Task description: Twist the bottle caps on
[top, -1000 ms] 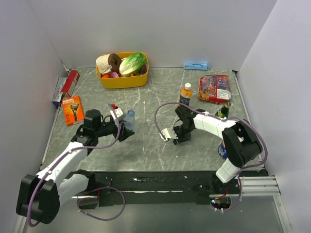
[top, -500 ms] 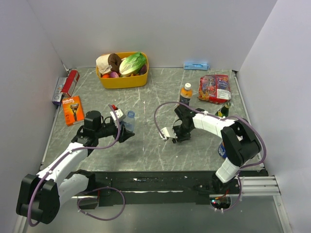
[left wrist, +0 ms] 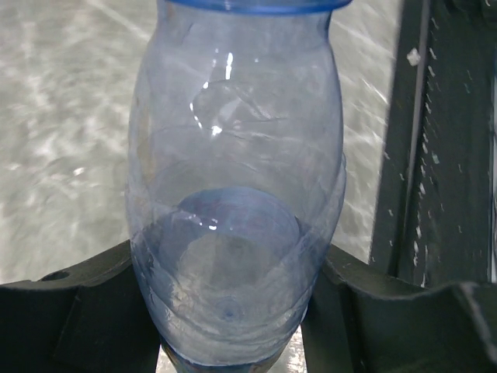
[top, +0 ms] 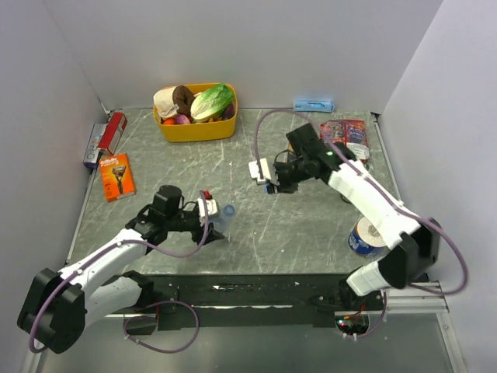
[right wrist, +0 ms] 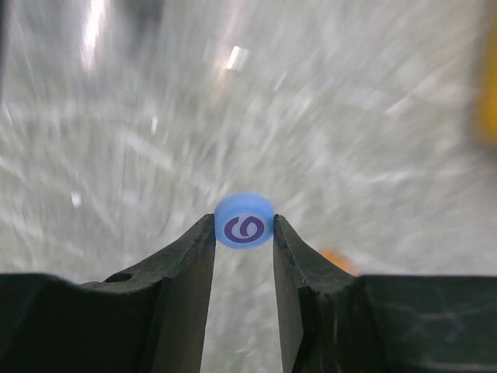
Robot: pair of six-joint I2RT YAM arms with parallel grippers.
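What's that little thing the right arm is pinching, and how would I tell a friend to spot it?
Look right of the yellow basket to the right gripper. Pinched in it is the blue cap: tiny, round, with a purple swirl on its face, and far smaller than the blue-and-white can at front right.

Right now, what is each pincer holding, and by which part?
Left pincer: the clear water bottle, clamped across its body. Right pincer: the blue cap, pinched by its rim.
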